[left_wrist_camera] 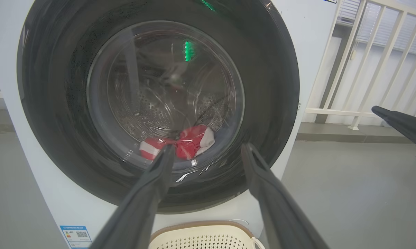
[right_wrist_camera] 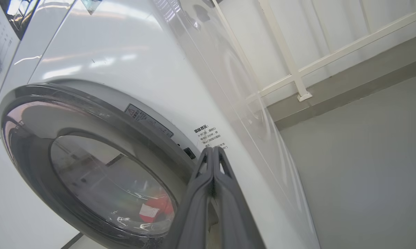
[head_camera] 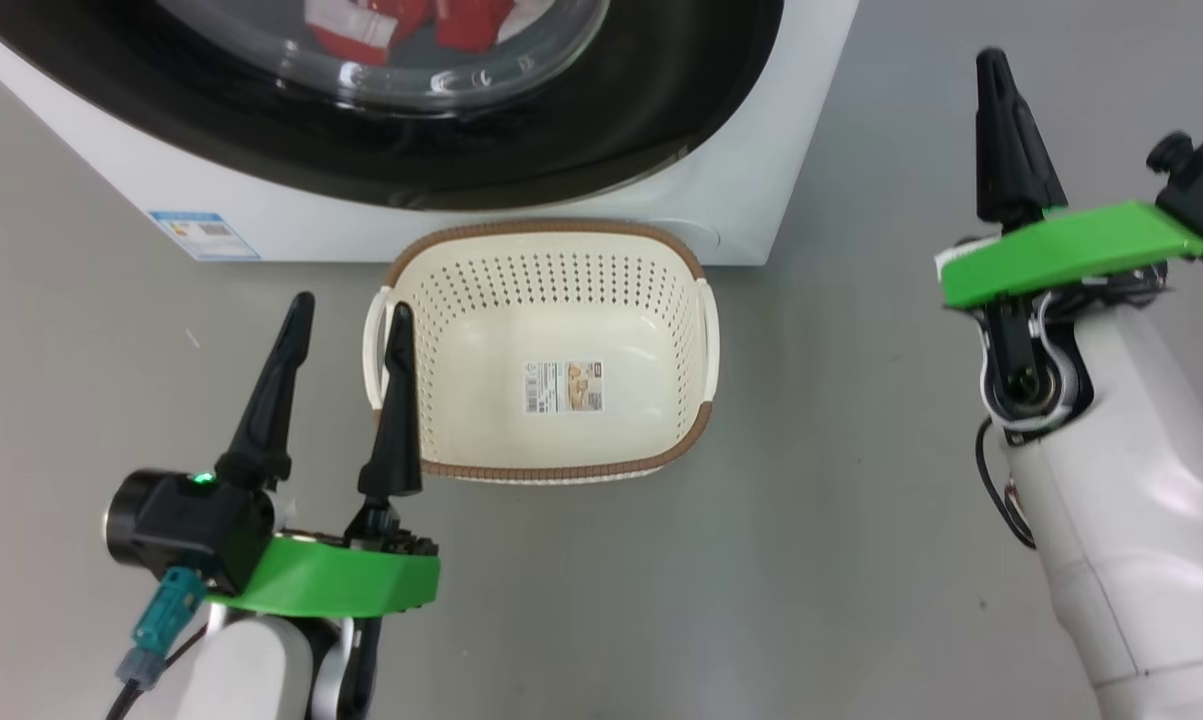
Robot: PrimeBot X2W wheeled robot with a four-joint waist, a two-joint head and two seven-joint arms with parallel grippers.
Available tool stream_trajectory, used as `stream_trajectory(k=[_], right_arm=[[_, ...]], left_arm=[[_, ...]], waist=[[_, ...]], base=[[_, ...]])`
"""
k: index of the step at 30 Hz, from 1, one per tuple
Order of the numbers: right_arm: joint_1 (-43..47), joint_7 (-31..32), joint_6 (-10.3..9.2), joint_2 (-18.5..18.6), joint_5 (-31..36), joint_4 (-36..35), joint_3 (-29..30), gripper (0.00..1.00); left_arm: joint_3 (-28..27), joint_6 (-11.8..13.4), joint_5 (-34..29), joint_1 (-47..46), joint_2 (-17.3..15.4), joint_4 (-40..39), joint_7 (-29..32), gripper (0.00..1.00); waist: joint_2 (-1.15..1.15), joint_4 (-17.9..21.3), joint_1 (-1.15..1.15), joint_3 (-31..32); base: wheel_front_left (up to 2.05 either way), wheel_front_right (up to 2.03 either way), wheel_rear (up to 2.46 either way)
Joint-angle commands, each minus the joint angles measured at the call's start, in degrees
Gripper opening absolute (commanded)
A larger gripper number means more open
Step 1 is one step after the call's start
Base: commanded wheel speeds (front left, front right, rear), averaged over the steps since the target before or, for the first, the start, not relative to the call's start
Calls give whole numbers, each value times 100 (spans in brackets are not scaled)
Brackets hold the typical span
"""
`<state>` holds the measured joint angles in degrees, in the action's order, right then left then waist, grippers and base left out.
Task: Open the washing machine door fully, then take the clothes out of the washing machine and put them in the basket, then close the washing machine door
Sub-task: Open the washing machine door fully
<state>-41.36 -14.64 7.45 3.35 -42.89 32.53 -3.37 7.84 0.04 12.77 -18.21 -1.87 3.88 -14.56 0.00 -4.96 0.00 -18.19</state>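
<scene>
Right edge of the glossy black-rimmed round glass door (right_wrist_camera: 104, 173) lies nearest our pinched-shut right tool (right_wrist_camera: 213, 148); left tool (head_camera: 353, 305) spread, empty.

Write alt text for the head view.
An empty cream basket sits on the floor before the white washing machine, its door closed, red clothes behind the glass. Left gripper open at lower left; right gripper shut at upper right.
</scene>
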Motion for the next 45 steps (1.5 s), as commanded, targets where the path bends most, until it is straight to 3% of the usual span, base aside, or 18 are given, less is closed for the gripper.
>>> stream_trajectory(k=[1, 10, 17, 24, 45], right_arm=[[-324, -36, 3, -47, -333, 23, -210, 0], [-1249, 375, 3, -47, -1317, 426, -345, 0], [-1853, 1399, 3, -47, -2374, 491, -310, 0], [-2324, 2275, 3, -47, -2984, 637, -304, 0], [-3242, 3297, 3, 133, -3354, 887, -194, 0]], left_arm=[[-113, 28, 48, -166, -100, -219, -44, 100], [-39, 29, 7, -280, -100, -412, -44, 100], [-42, 22, 15, -400, -100, -522, -44, 100], [53, 42, -16, -432, -100, -514, -44, 100], [207, 65, 143, -571, -100, -500, -44, 100]], waist=[[0, -39, 0, -198], [0, -134, 0, -653], [0, -232, 0, -926], [0, -348, 0, -1077], [0, -686, 0, -1556]], base=[[0, 0, 0], [0, 0, 0], [0, 0, 0], [0, 0, 0], [0, 0, 0]])
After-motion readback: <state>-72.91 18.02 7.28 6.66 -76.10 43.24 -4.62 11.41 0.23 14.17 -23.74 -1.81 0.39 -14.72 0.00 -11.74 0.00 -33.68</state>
